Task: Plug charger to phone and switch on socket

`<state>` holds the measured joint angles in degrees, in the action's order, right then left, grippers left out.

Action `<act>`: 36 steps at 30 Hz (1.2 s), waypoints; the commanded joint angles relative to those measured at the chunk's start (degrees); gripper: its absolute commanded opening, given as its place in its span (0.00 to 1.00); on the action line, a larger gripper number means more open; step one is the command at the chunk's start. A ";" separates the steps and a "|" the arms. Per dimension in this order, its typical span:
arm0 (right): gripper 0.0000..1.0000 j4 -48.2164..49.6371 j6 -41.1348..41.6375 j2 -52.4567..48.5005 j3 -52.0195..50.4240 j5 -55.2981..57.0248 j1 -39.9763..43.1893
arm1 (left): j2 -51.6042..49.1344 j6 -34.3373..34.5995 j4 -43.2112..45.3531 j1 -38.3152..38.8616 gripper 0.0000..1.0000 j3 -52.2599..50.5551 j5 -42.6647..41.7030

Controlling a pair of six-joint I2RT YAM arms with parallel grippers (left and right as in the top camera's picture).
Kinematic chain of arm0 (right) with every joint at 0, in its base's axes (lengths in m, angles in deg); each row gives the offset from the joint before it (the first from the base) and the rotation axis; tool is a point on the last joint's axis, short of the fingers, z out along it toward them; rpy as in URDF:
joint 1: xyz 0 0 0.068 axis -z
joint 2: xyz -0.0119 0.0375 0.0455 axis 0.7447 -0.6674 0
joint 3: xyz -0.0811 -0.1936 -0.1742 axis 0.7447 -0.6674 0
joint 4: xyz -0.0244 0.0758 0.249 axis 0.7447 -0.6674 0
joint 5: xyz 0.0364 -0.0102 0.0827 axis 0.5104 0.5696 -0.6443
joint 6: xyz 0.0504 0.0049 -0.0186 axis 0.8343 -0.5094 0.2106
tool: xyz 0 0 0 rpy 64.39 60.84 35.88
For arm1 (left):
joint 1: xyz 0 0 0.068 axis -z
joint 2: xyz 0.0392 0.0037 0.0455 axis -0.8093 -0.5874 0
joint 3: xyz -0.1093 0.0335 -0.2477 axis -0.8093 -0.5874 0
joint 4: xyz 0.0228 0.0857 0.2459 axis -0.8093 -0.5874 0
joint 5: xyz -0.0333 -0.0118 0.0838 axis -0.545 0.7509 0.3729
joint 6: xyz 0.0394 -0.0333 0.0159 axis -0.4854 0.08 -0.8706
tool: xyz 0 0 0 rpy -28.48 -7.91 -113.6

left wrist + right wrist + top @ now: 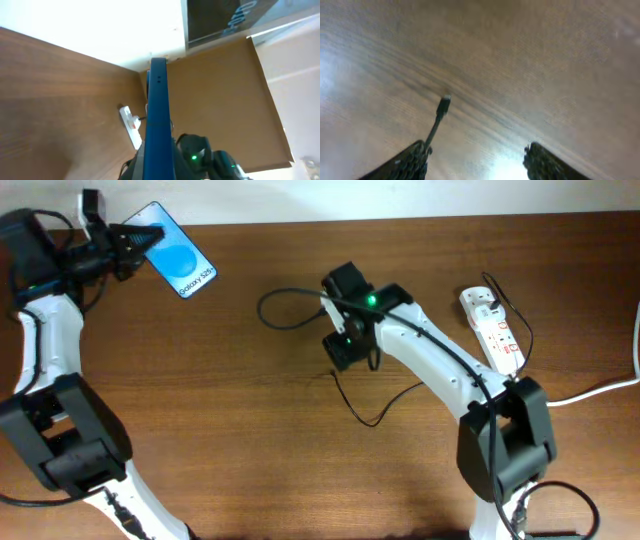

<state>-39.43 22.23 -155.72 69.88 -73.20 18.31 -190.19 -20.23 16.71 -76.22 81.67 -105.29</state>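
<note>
Closest to the left wrist camera is the phone, seen edge-on, its long side clamped in the left gripper. From overhead it sits at about ten o'clock, lifted off the table and angled inward, probably so its charging port faces the other arm.

The right gripper hovers low near the middle of the table. Its jaws stand spread, with bare wood showing between them. The plug tip of the charger cable pokes out at eleven o'clock, just beyond one finger. The wrist picture is blurred, so whether that finger touches the cable is unclear, but nothing is pinched. The cable's slack curves beside the gripper.

The power strip lies at three o'clock, well apart from the phone, within the right arm's reach for its switch. The cable must be gripped first.
</note>
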 commanded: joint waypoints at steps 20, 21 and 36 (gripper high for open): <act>0.35 -14.08 3.32 -19.15 13.94 -2.71 -3.52 | 2.69 0.52 0.33 0.66 0.00 0.33 -2.45; 0.34 -14.08 3.32 -19.15 13.60 -2.71 -3.41 | 2.71 0.52 0.33 0.66 0.00 0.33 -2.45; 0.04 -12.81 3.74 -7.89 22.32 -11.19 -2.01 | 2.69 0.52 -3.41 1.07 0.00 0.33 -2.62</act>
<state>-52.77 25.94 -172.73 88.72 -80.50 15.91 -190.19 -19.91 15.48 -75.53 81.67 -106.01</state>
